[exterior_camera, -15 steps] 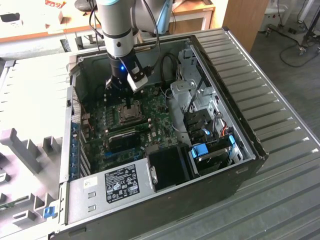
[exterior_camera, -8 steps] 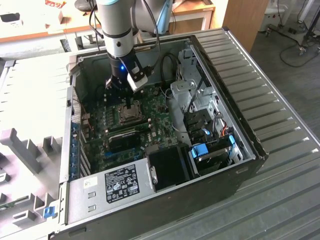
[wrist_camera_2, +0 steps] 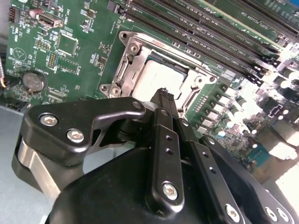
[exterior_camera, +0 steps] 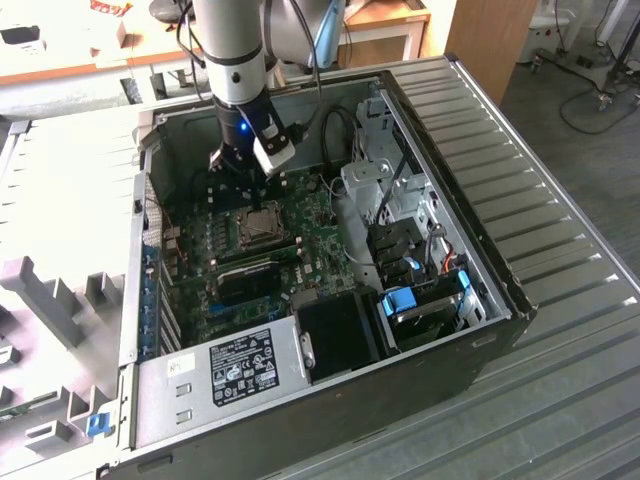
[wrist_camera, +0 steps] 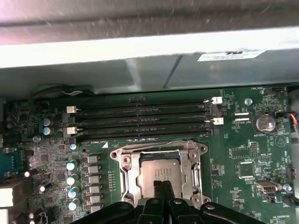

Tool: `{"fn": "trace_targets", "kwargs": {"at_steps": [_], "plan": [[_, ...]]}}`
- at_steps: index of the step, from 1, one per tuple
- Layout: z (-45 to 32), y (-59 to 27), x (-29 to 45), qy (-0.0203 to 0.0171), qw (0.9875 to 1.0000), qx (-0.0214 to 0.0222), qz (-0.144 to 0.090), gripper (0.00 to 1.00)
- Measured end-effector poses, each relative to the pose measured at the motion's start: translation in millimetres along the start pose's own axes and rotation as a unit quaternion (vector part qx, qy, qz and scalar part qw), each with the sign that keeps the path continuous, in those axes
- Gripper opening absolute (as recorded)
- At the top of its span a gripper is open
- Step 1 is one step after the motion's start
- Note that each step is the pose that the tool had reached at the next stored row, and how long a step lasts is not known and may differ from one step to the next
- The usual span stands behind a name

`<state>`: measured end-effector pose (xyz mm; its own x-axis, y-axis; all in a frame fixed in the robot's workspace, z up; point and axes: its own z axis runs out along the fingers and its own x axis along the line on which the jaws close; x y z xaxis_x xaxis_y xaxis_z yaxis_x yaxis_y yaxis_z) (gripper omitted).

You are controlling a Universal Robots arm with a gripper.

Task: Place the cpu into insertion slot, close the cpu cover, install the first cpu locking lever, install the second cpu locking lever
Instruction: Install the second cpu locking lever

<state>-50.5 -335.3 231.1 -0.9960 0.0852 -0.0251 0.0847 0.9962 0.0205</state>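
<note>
The cpu lies flat in the insertion slot on the green motherboard, its dull silver top showing through the window of the cpu cover. That grey metal frame lies down around the chip. A thin wire lever runs along the cover's far edge. My gripper hangs just above the near edge of the chip, its two black fingers pressed together with nothing between them. In the first wrist view my gripper overlaps the chip's near edge, and in the exterior view my gripper is right over the slot.
Long black memory slots run beside the socket, with a coin battery off to one side. The open computer case wall, a drive cage and the power supply ring the board. Cables hang near the arm.
</note>
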Motion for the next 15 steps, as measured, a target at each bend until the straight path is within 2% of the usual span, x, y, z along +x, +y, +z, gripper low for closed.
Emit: {"fn": "trace_targets", "kwargs": {"at_steps": [6, 15], "plan": [[-8.3, 0.2, -0.2, 0.0, 1.0, 0.0, 0.0, 0.1], [-10.0, 0.2, -0.2, 0.0001, 1.0, 0.0001, 0.0, 0.1]]}}
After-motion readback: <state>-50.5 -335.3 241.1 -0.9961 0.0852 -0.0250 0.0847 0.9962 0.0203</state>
